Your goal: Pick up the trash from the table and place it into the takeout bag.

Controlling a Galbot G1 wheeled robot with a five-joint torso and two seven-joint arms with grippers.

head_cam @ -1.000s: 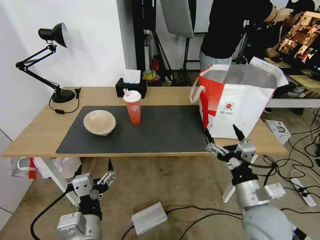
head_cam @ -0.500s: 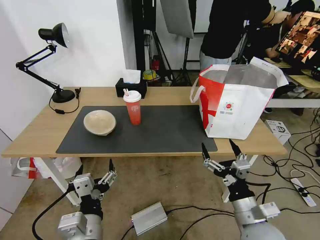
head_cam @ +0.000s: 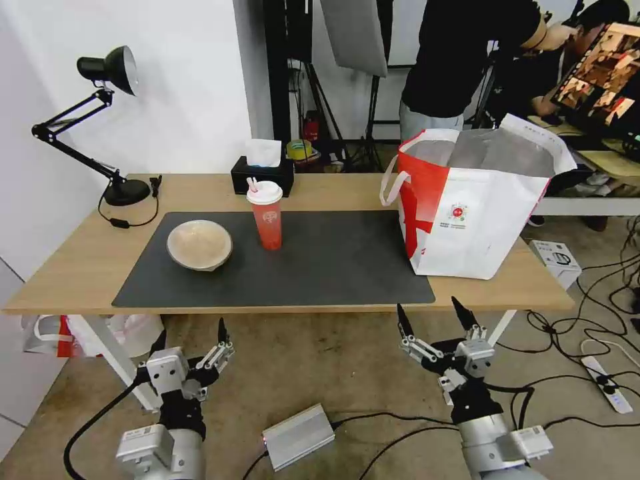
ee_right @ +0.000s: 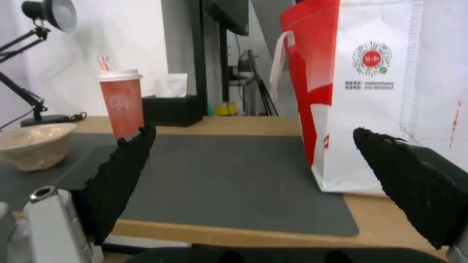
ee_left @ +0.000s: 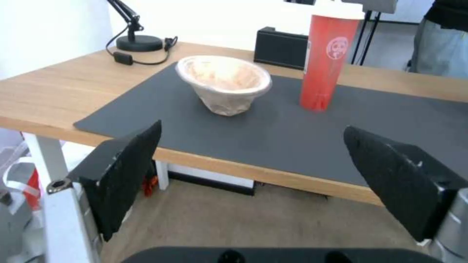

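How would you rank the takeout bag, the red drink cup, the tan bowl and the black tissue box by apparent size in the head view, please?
1. Takeout bag, by far the largest.
2. Tan bowl.
3. Red drink cup and black tissue box look too similar to rank; the box also sits farther back.

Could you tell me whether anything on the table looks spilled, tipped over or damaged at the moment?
Mostly no. The red drink cup stands upright with its lid on, and the takeout bag stands open at the table's right end. Only the tan bowl looks odd: in the left wrist view its wall is crumpled and it sits slightly lopsided on the mat.
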